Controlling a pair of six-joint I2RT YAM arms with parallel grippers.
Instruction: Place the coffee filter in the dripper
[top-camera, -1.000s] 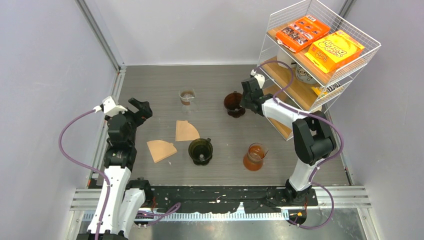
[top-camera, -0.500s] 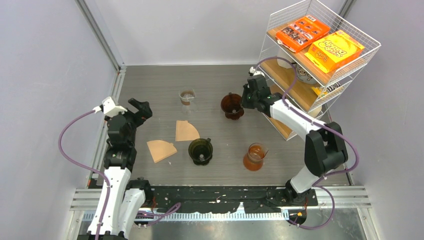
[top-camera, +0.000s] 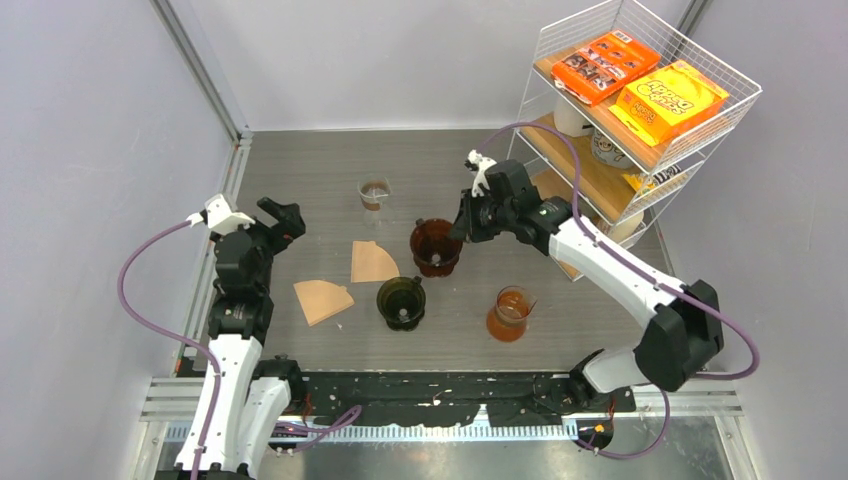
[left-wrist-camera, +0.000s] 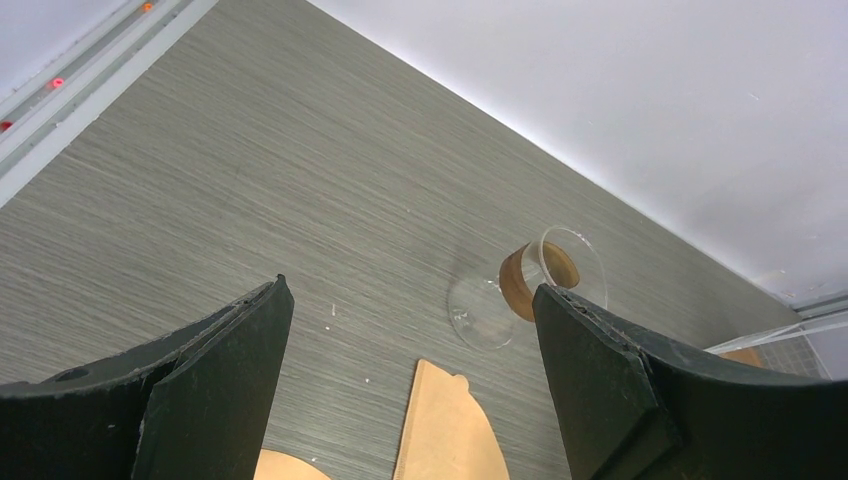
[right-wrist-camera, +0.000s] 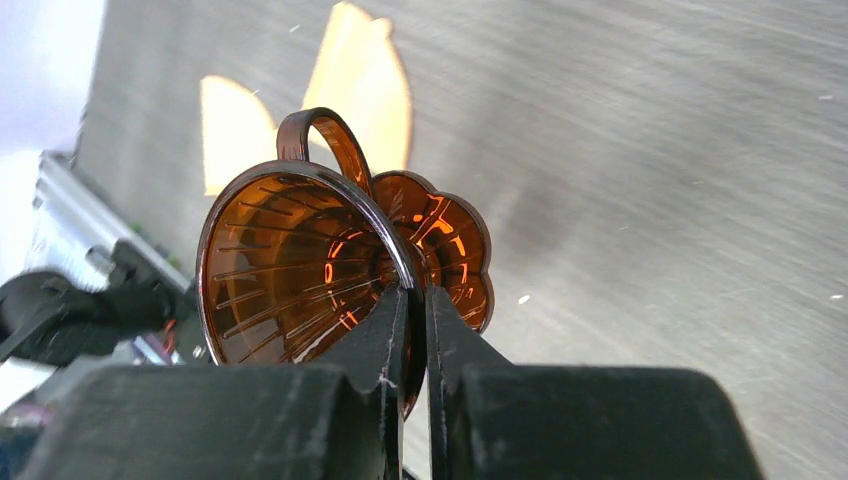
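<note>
Near the middle of the table (top-camera: 300, 170), the amber dripper (top-camera: 436, 245) is clamped at its rim by the right gripper (right-wrist-camera: 410, 300), while the left gripper (left-wrist-camera: 410, 290) is spread wide near the left edge.

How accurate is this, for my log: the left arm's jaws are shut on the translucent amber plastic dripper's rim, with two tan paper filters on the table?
Wrong arm: the right gripper has its jaws shut on the rim of the translucent amber plastic dripper; see the right wrist view. The rest holds.
</note>
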